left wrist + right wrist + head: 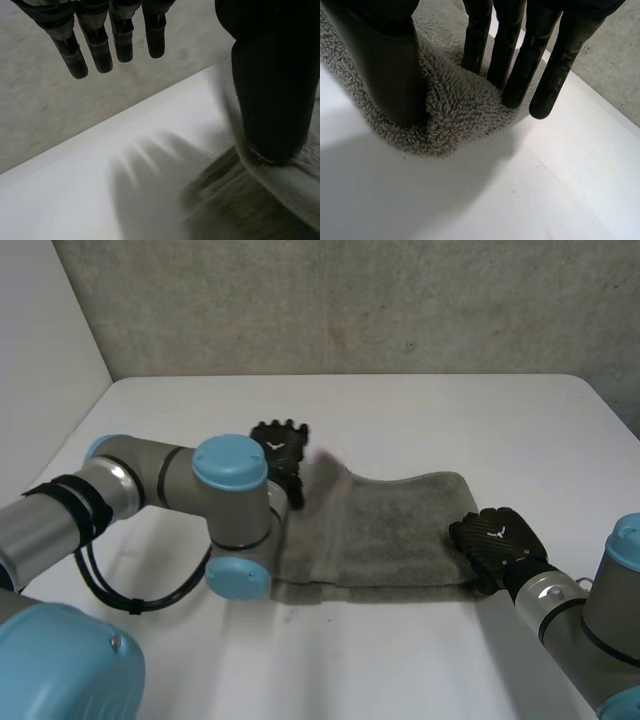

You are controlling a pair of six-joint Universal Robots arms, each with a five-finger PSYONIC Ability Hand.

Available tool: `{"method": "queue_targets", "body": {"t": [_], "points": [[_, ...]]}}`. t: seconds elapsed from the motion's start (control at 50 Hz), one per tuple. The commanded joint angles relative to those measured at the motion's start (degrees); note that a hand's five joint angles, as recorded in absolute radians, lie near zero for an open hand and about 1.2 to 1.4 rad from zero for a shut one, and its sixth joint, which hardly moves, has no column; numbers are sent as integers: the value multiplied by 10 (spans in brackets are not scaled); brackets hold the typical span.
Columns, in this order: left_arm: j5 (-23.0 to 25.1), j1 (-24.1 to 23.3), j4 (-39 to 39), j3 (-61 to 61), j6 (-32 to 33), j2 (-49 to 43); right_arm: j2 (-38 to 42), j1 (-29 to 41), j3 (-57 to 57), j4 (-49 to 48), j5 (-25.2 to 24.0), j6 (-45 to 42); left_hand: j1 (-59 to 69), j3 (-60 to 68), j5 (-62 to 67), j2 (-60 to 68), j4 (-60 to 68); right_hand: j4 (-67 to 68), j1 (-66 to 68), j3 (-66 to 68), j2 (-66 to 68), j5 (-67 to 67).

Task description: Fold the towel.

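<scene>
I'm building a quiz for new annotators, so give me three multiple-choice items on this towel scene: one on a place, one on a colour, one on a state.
1. Where does the right hand rest?
A) on the towel's near right corner
B) on the towel's middle
C) on bare table, away from the towel

2. What colour is the towel?
A) blue
B) grey
C) red

3. How are the left hand's fingers?
A) curled round the towel
B) straight, holding nothing
C) buried under cloth

Answers:
1 A: its wrist view shows it pressing that corner.
2 B: the towel is grey in the head view.
3 B: its fingers hang straight, clear of the towel.
</scene>
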Motion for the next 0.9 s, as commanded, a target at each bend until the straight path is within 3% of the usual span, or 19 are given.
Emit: {"method": "queue_targets", "body": {"t": [0.02, 0.26, 0.36, 0.48, 0.64, 0.8, 0.86, 0.9], "points": [[-30, 41, -21, -15, 19, 4, 0, 0, 0, 0, 1, 0, 24, 23, 22, 23, 24, 12, 11, 11, 11, 14], [-25, 32, -51, -134, -14, 109, -4, -2, 2, 0, 4, 0, -5, -6, -7, -6, -4, 99, 99, 99, 99, 102], [-24, 19, -50, -194, -43, 166, -4, -5, 2, -7, 32, -9, -5, -6, -7, -6, -4, 337, 337, 337, 337, 340], [-23, 15, -50, -264, -64, 242, -7, -5, 6, -21, 39, -42, -37, -37, -39, -38, -36, 337, 337, 337, 337, 340], [-20, 29, -49, -363, -66, 339, -41, 3, -10, -24, 40, -164, -47, -48, -49, -48, -46, 337, 337, 337, 337, 340], [-3, 52, -47, -429, -66, 410, -37, 134, -108, -25, 29, -264, -47, -48, -49, -48, -46, 337, 337, 337, 337, 340], [14, 60, -47, -447, -67, 432, -7, 192, -150, -20, 10, -280, -47, -48, -49, -48, -46, 337, 337, 337, 337, 340], [21, 66, -46, -455, -67, 439, 36, 245, -179, -15, -38, -293, -45, -46, -47, -46, -45, 337, 337, 337, 337, 340]]}}
